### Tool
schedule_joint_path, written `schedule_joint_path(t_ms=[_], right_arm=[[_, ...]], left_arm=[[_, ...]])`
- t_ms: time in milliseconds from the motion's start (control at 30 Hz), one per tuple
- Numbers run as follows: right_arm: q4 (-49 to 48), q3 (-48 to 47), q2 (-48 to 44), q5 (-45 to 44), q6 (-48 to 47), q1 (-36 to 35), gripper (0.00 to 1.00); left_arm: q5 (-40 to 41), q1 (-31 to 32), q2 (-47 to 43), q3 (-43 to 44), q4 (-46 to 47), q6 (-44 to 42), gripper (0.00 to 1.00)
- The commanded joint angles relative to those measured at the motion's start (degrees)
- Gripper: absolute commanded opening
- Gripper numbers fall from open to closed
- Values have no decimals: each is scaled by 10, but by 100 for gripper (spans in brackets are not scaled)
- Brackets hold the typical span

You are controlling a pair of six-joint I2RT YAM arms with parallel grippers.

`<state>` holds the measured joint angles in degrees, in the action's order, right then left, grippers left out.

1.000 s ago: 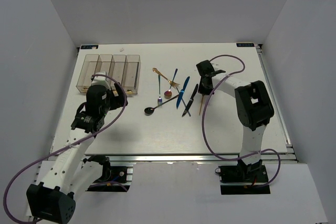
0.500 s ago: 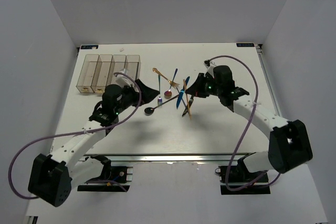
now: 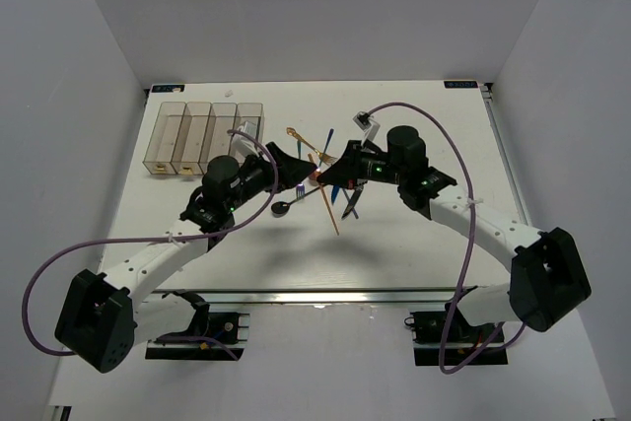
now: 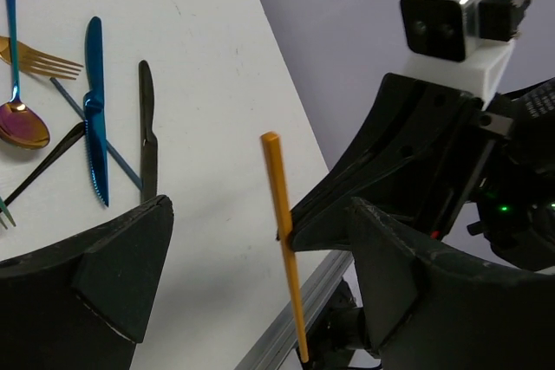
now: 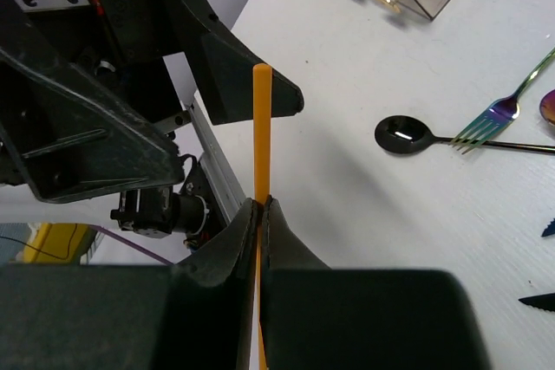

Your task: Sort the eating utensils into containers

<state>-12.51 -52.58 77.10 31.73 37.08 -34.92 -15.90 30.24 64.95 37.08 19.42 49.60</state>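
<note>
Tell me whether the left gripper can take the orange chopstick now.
Probably yes: the left gripper is open, facing the orange chopstick; its free end juts clear of the right gripper.

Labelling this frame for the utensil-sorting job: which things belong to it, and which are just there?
Job: orange chopstick, blue knife, black knife, black spoon, green fork, gold fork, containers.
Just there: purple cable, blue corner tags.

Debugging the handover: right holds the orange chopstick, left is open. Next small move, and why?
Probably ease the left gripper forward until its open jaws bracket the orange chopstick, then shut. The right gripper is clamped on it in mid-air, facing the left.
</note>
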Motion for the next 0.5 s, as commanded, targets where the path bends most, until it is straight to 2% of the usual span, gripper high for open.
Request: schedule_joint_path(t_ms=[0, 100, 200, 300, 333, 367, 400, 433, 467], right_arm=[[-35, -28, 14, 21, 9, -14, 0], [-39, -37, 24, 19, 8, -29, 0], [-47, -44, 31, 20, 12, -36, 0], [-49, -49, 35, 20, 12, -38, 0], [-52, -48, 35, 19, 12, -38, 0], [-55, -47, 34, 19, 12, -38, 0], [-58, -44, 34, 19, 12, -37, 6], [-55, -42, 31, 10, 12, -37, 19], [-46, -39, 26, -2, 10, -34, 47]], left_arm=[[1, 4, -8, 19, 18, 0, 90], [-3, 5, -1, 23, 17, -3, 84], [-11, 5, 16, 31, 11, -3, 72], [-26, 6, 35, 37, 8, -4, 45], [-25, 6, 39, 41, 6, -6, 22], [-23, 6, 42, 43, 4, -8, 11], [-20, 6, 45, 48, -13, -13, 1], [-9, 6, 46, 66, -29, -33, 0], [3, 5, 46, 80, -50, -51, 0]])
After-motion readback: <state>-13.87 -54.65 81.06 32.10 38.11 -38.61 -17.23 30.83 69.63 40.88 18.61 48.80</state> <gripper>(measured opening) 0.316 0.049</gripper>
